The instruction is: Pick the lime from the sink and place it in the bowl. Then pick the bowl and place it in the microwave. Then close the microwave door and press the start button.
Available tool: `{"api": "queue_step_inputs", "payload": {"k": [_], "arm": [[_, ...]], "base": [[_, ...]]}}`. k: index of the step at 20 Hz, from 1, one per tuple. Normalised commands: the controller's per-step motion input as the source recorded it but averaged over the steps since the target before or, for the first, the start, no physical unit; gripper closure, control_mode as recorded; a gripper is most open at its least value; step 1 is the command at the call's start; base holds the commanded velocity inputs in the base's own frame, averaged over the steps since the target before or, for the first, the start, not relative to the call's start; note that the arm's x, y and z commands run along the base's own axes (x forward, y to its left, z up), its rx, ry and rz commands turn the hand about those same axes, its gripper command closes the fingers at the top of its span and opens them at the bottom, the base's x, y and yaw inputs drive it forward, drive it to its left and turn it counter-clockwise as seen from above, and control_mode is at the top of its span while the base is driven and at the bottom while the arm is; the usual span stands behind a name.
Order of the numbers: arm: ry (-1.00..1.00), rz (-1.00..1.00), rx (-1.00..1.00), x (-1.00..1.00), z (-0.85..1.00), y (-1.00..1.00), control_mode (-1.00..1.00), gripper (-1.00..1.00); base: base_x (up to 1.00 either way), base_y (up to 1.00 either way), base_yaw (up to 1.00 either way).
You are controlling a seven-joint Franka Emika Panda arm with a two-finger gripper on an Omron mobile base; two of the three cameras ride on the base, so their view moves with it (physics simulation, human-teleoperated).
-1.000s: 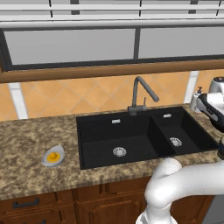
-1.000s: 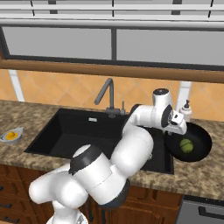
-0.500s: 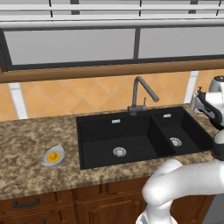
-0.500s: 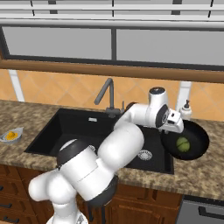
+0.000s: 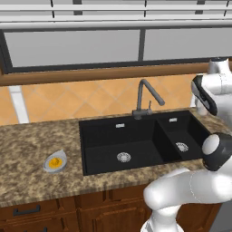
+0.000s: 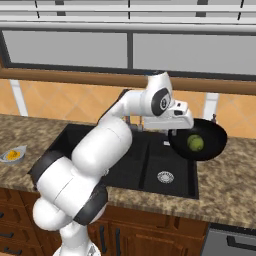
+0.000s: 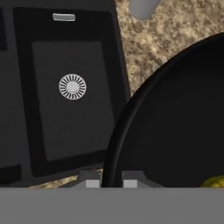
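Observation:
My gripper (image 6: 176,131) is shut on the left rim of the black bowl (image 6: 207,145), holding it tilted in the air above the counter just right of the sink (image 6: 150,167). The lime (image 6: 195,143) lies inside the bowl. In the hand view the bowl's rim (image 7: 114,144) runs down between my fingertips (image 7: 89,179), and the lime (image 7: 214,181) peeks in at the lower right. The narrow basin and its drain (image 7: 72,86) lie below to the left. The black double sink (image 5: 136,140) holds nothing. The microwave and its door are out of view.
A small grey dish with something yellow (image 5: 55,161) sits on the granite counter left of the sink. The grey faucet (image 5: 147,97) rises behind the basins. A grey bottle base (image 7: 142,6) stands on the counter behind the bowl. Windows run above.
The gripper has lifted the bowl, with the lime in it, up and to the left off the counter. The arm's upper links have swung higher.

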Motion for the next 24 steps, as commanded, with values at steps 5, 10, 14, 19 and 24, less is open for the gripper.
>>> {"api": "queue_step_inputs", "payload": {"k": [5,10,14,19,24], "arm": [[0.11,0.19,0.0,-0.74,0.41,0.4,-1.0,1.0],[0.03,0.13,-0.01,-0.51,0.06,0.36,-1.0,1.0],[0.0,0.07,0.0,0.0,-0.02,0.18,-1.0,1.0],[0.0,0.0,0.0,0.0,0.0,0.02,-1.0,1.0],[0.0,0.0,0.0,0.0,0.0,0.0,-1.0,1.0]], "base": [[0.0,0.0,0.0],[0.0,0.0,0.0],[0.0,0.0,0.0],[0.0,0.0,0.0],[0.0,0.0,0.0]]}}
